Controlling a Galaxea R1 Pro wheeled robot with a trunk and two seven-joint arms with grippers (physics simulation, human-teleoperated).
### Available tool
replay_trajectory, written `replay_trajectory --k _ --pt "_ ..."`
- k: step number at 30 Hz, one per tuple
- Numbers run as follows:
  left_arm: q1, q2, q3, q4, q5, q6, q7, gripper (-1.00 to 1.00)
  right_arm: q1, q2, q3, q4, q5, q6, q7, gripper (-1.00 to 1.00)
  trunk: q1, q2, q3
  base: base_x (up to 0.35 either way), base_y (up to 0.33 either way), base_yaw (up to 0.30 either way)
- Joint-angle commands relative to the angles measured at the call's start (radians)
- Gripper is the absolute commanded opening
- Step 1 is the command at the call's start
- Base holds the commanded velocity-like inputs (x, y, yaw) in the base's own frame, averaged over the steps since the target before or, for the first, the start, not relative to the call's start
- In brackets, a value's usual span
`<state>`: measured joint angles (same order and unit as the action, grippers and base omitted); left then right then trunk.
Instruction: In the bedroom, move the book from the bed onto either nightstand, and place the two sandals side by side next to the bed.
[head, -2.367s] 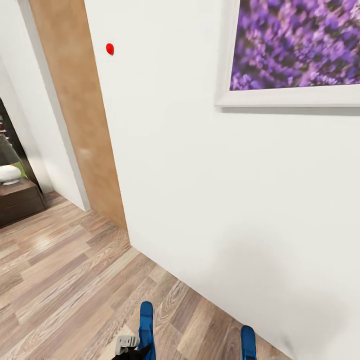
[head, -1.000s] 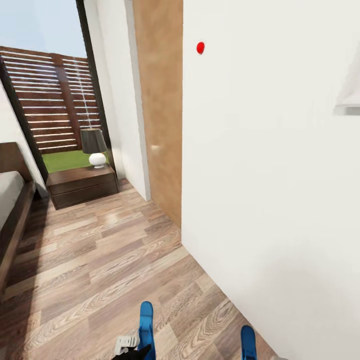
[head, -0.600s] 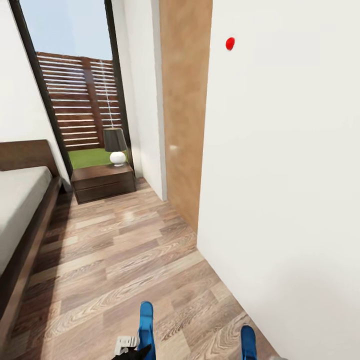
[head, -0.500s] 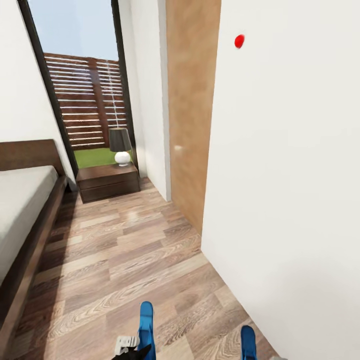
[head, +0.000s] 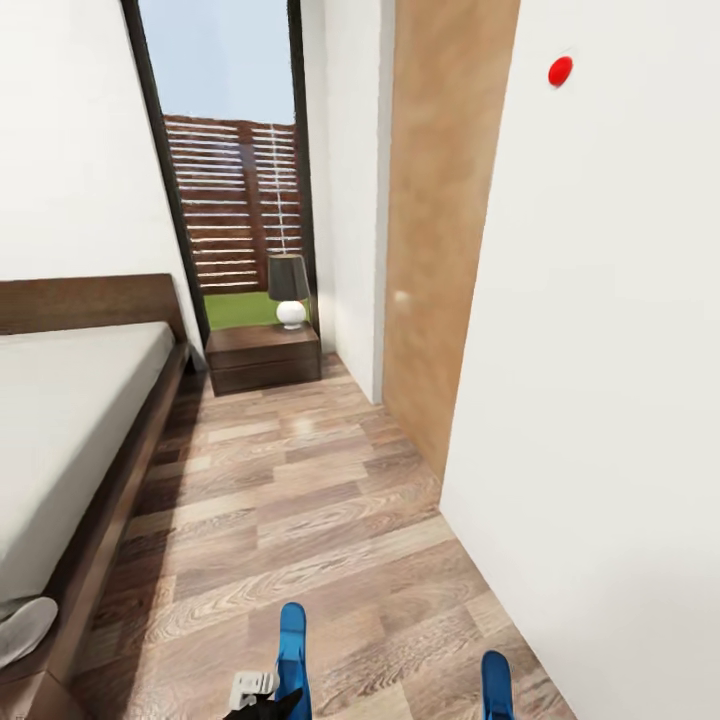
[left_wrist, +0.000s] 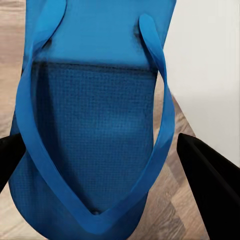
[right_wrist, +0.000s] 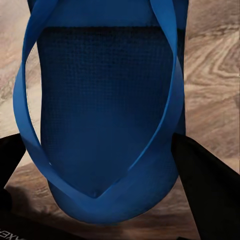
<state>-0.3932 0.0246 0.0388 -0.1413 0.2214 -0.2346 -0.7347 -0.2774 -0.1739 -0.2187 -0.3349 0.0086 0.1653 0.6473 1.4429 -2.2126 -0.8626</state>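
L gripper (left_wrist: 107, 155) & R gripper (right_wrist: 107, 150) each clamped on a blue sandal (left_wrist: 95, 125) (right_wrist: 105, 115) lying btwn its fingers, above floor (head: 300, 500).

View swung left, purple picture gone, bed (head: 70, 420) and nightstand (head: 263, 355) now visible

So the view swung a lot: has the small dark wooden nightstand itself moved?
No: the dark wooden nightstand sits under the tall window as before; the camera turned.

left gripper (left_wrist: 100, 155): black fingers clamped on a blue sandal (left_wrist: 95, 125)
right gripper (right_wrist: 100, 160): likewise grips the other sandal (right_wrist: 107, 115)
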Motion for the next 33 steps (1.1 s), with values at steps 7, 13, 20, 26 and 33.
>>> replay_trajectory --k 7,13,20,26,33 --pt "-0.001 -0.001 0.004 0.002 -0.001 -0.002 -0.005 -1.00 0.000 0.001 -0.008 -0.001 0.001 0.010 0.006 -1.00 0.000 0.000 -0.001 0.279 0.000 0.290" --pt "-0.001 0.000 0.004 0.002 -0.001 -0.002 -0.005 -1.00 0.000 0.001 -0.008 -0.001 0.001 0.010 0.006 -1.00 0.000 0.000 -0.001 0.331 0.000 0.290" --pt "-0.001 0.000 0.004 0.002 -0.001 -0.002 -0.005 -1.00 0.000 0.001 -0.008 -0.001 0.001 0.009 0.006 -1.00 0.000 0.000 -0.001 0.333 0.000 0.290" --pt "-0.001 -0.001 0.004 0.002 -0.001 -0.002 -0.005 -1.00 0.000 0.001 -0.008 -0.001 0.001 0.010 0.006 -1.00 0.000 0.000 -0.001 0.333 0.000 0.290" --pt "-0.001 -0.002 0.004 0.002 -0.001 -0.002 -0.005 -1.00 0.000 0.001 -0.008 -0.001 0.001 0.010 0.006 -1.00 0.000 0.000 -0.001 0.333 0.000 0.112"
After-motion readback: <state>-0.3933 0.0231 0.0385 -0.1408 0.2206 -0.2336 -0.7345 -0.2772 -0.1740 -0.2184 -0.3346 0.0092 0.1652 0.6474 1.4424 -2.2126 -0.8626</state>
